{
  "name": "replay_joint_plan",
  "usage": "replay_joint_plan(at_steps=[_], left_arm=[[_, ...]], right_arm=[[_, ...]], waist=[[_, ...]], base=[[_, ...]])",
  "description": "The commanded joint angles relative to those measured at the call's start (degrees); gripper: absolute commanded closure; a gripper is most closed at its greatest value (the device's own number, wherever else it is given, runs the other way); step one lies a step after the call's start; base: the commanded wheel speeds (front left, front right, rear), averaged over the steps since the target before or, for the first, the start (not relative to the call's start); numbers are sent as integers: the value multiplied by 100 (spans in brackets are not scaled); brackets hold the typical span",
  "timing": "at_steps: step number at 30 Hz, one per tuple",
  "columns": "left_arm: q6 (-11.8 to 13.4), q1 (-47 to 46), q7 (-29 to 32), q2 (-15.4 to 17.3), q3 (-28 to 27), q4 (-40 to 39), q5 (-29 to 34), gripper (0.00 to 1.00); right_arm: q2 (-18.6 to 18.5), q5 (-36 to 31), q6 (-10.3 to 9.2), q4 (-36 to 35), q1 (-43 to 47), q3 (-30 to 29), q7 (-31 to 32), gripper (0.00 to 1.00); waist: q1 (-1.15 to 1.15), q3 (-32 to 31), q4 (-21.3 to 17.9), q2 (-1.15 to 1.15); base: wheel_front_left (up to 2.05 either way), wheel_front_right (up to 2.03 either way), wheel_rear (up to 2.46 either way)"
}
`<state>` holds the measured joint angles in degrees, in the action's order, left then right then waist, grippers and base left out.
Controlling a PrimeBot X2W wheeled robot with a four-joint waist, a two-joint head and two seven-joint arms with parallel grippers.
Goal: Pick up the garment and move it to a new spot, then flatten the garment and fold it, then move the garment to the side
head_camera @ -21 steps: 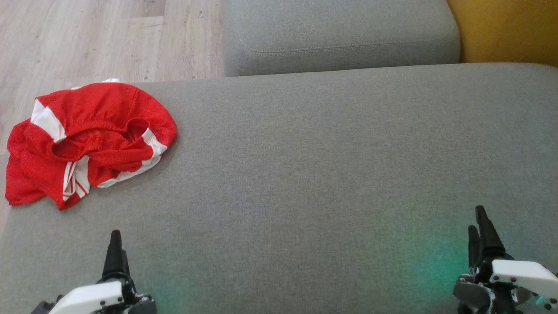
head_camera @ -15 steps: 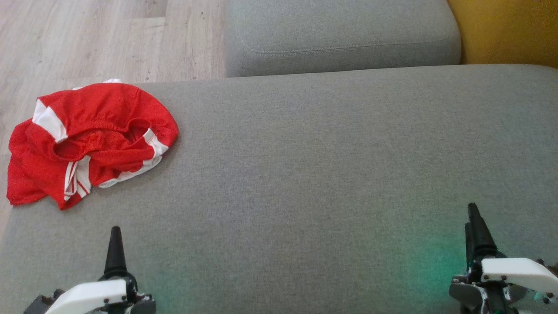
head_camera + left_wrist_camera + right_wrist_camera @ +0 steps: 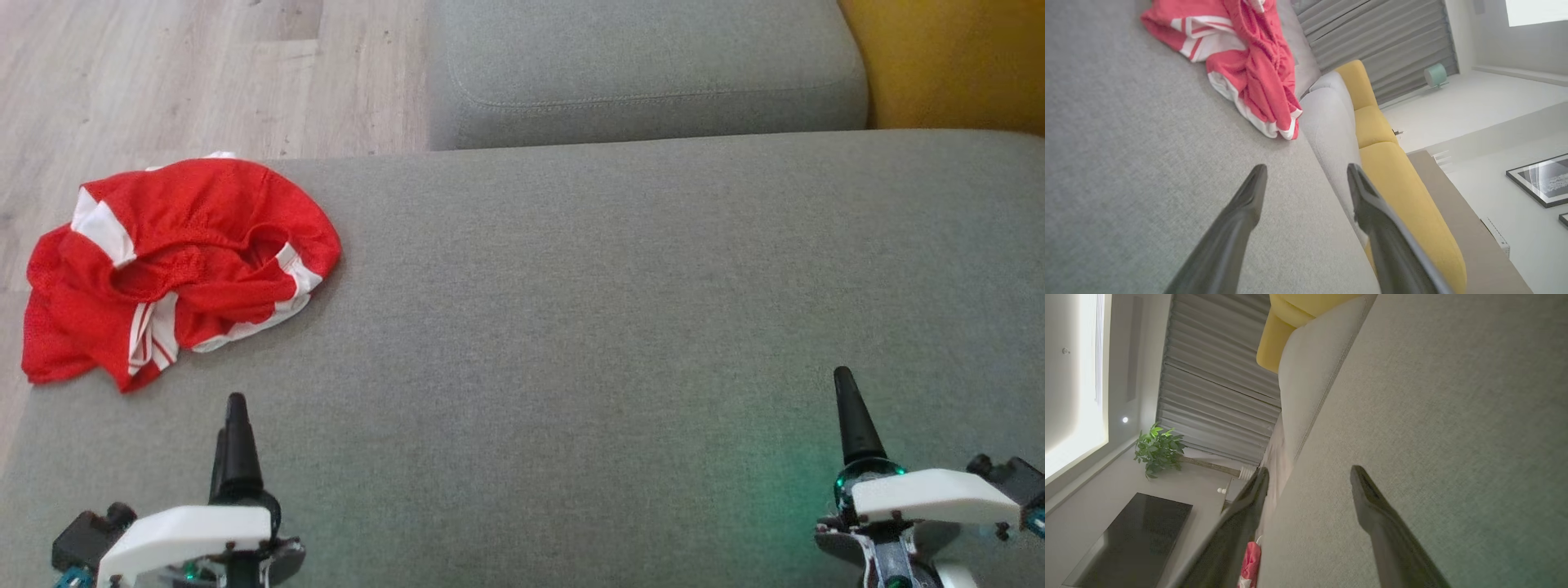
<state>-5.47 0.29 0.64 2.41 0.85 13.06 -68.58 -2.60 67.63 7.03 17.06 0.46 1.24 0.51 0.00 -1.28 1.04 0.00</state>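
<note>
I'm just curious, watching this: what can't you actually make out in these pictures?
- Head view: the red garment is bunched, so its folds hide its shape and underside.
- Left wrist view: the top edge cuts part of it off.
- Right wrist view: a dark finger hides most of it.

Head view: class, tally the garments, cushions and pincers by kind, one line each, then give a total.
Red garment: 1
Grey cushions: 2
Yellow cushion: 1
Pincers: 2, the left pincer and the right pincer, both open
Total: 6
</note>
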Motion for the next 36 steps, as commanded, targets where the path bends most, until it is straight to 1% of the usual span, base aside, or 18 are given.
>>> replay_joint_plan(at_steps=[1, 5, 16, 22, 35, 36], left_arm=[[-2, -212, -72, 27, 18, -238, 161, 0], [-7, -172, -140, 28, 89, -296, 423, 0], [139, -100, -327, 30, 245, -233, 1395, 0], [193, -106, -429, 32, 335, -235, 1794, 0], [104, -25, -650, 35, 510, -226, 2651, 0], [104, -25, -650, 35, 510, -226, 2651, 0]], right_arm=[[-109, -181, 15, -260, -237, 75, -68, 0], [-112, -498, 16, -300, -203, 148, -136, 0], [-110, -1293, 20, -223, -164, 415, -321, 0], [-124, -1675, 22, -190, -161, 583, -423, 0], [-103, -2689, 27, -182, -60, 683, -643, 0], [-103, -2689, 27, -182, -60, 683, -643, 0]], waist=[[0, -14, 7, 0], [0, -54, 26, 0], [0, -194, -11, 0], [0, -240, -26, 0], [0, -345, 25, 0], [0, -345, 25, 0]], base=[[0, 0, 0], [0, 0, 0], [0, 0, 0], [0, 0, 0], [0, 0, 0], [0, 0, 0]])
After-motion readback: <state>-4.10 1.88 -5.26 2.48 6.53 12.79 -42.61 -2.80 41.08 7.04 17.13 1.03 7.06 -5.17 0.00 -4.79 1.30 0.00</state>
